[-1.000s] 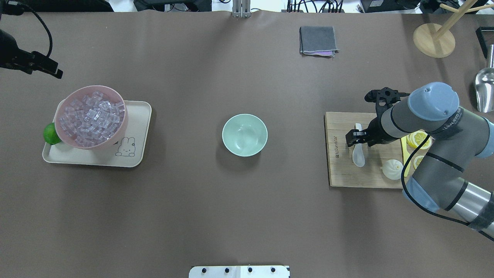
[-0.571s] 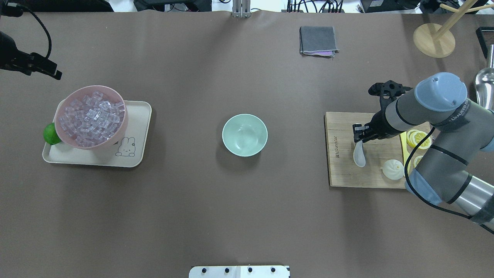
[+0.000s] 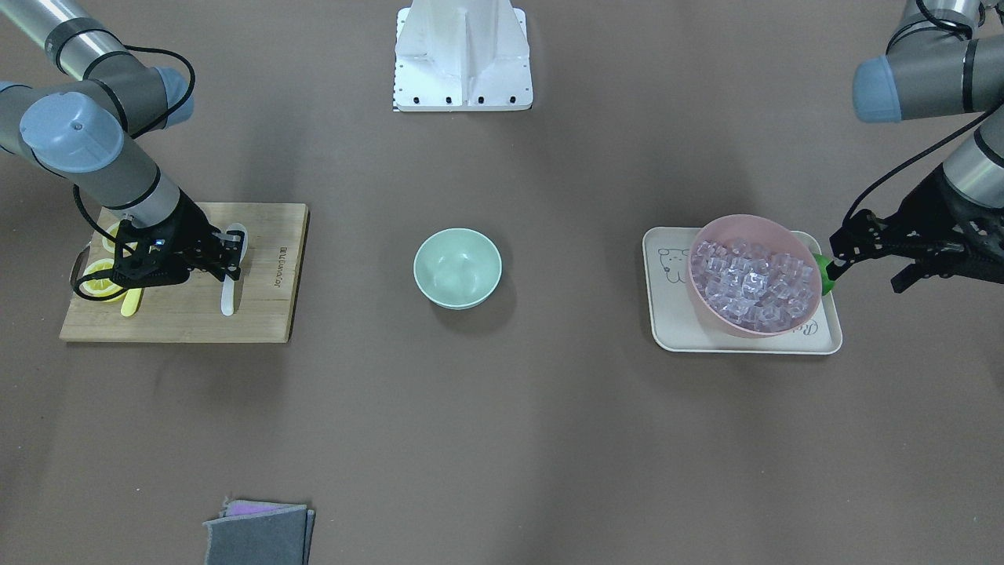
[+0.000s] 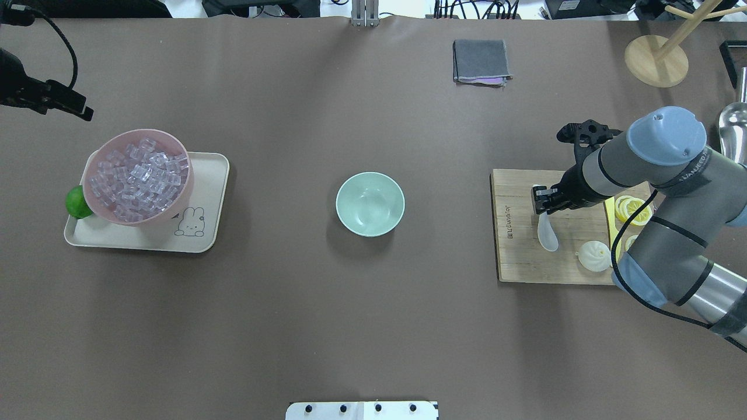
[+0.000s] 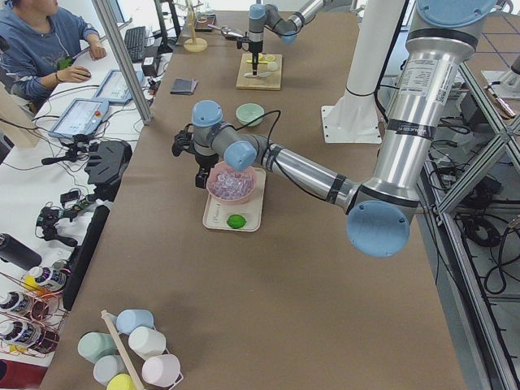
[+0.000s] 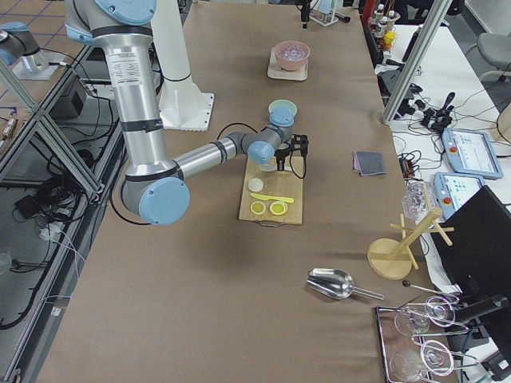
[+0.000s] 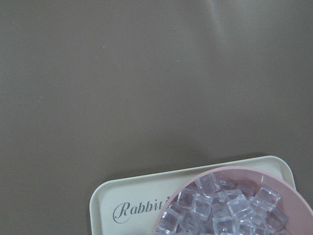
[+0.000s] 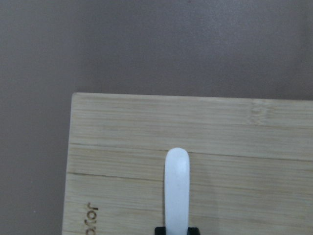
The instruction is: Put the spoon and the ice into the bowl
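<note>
The white spoon (image 4: 547,234) lies on the wooden cutting board (image 4: 513,256) at the right. My right gripper (image 4: 540,198) is shut on its handle, and the scoop points toward the near edge. In the right wrist view the handle (image 8: 177,188) sticks out past the fingertips. The mint-green bowl (image 4: 370,204) stands empty at the table's centre (image 3: 457,267). The ice cubes (image 4: 139,179) fill a pink bowl (image 3: 800,314) on a cream tray (image 4: 204,192). My left gripper (image 3: 867,271) hovers open and empty beside the pink bowl, on its outer side.
A lime (image 4: 76,201) sits by the pink bowl. A yellow knife (image 4: 610,233), lemon slices (image 4: 633,210) and a white bun (image 4: 594,255) are on the board. A grey cloth (image 4: 480,61), a wooden stand (image 4: 656,60) and a metal scoop (image 4: 732,134) lie at the far right.
My right gripper was open around the spoon's handle and has shut on it. The spoon's scoop has swung slightly to the right. The left arm has barely moved.
</note>
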{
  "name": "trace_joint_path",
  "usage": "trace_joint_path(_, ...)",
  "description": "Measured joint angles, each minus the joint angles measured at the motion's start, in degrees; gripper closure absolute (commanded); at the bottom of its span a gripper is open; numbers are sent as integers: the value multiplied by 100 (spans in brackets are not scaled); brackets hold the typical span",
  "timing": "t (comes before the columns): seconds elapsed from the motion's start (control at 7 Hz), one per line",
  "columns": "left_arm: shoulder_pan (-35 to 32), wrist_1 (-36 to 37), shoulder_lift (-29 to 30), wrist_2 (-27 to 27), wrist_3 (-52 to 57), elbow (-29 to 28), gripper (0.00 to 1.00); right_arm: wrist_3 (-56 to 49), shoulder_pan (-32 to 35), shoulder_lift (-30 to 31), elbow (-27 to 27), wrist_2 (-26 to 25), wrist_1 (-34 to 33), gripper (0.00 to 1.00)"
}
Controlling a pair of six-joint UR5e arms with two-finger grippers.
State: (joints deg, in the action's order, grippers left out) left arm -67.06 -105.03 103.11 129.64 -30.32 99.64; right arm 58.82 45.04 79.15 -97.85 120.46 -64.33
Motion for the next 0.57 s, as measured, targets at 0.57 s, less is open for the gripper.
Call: trace_joint_path(0.57, 232, 27, 20, -470, -303, 48, 9, 544, 208, -1079, -22, 161, -800, 100)
